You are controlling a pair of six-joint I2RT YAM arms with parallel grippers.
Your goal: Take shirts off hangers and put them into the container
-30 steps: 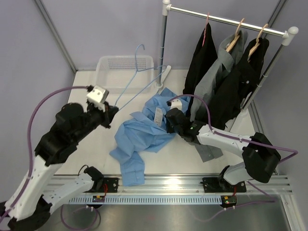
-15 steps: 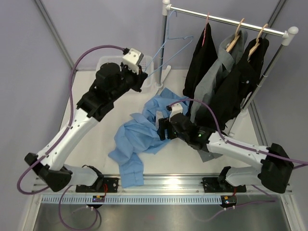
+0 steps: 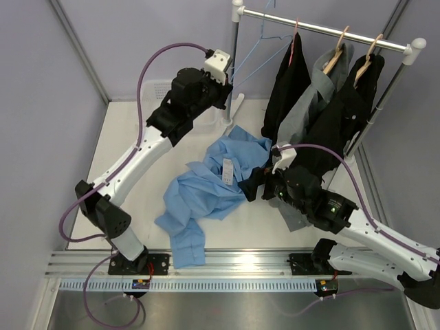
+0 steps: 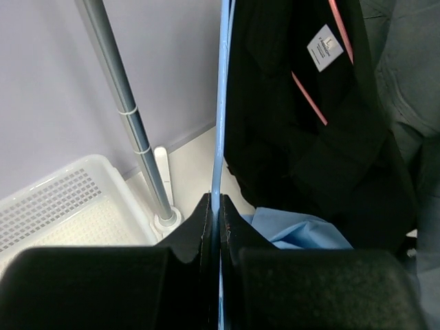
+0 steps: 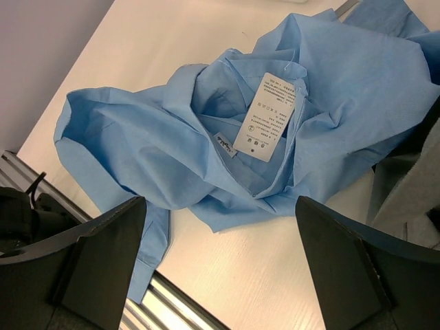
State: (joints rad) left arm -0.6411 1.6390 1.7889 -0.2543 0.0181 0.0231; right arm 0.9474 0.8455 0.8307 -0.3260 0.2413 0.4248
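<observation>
The light blue shirt is off but lies on the bench under my spread right gripper, not in the container. My left gripper pinches the bare blue hanger. Three shirts hang untouched.

Layout of the work area. A loose shirt lies mid-table, in front of the rail's left post. The container sits at the far edge, left of that post and behind the shirt. Three hanging shirts occupy the rail at the far right. The left gripper grips a bare hanger just left of them. The right gripper stands between the loose shirt and the hanging shirts.
</observation>
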